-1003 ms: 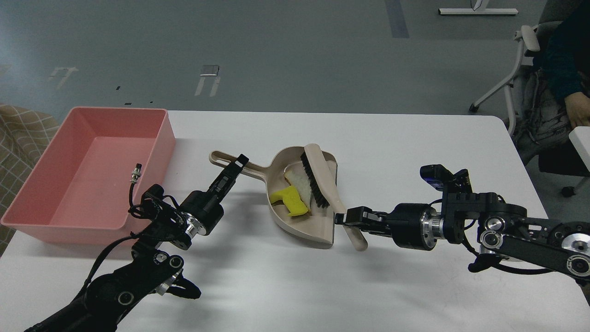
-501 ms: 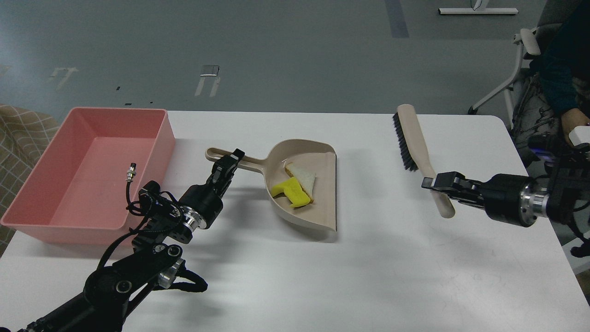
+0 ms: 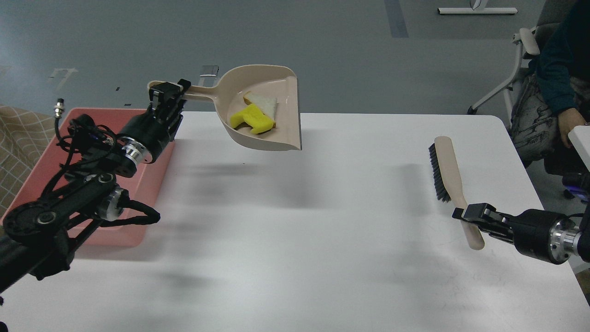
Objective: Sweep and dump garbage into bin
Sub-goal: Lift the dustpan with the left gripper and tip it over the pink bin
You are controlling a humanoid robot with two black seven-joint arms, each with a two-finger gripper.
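Observation:
My left gripper (image 3: 167, 96) is shut on the handle of the beige dustpan (image 3: 281, 124) and holds it high above the table, to the right of the bin. In the pan lie the yellow sponge piece (image 3: 251, 118) and the white bread slice (image 3: 263, 102). The salmon-pink bin (image 3: 152, 170) stands at the table's left and my left arm hides much of it. My right gripper (image 3: 468, 215) is shut on the handle of the beige brush (image 3: 447, 170) with black bristles, low over the table's right side.
The white table (image 3: 299, 240) runs across the view. A seated person (image 3: 562, 69) and an office chair (image 3: 521, 60) are off its right far corner. A checked cloth (image 3: 18, 138) lies left of the bin.
My left gripper has lifted the dustpan with both scraps up off the table and toward the bin. My right gripper has carried the brush away to the right.

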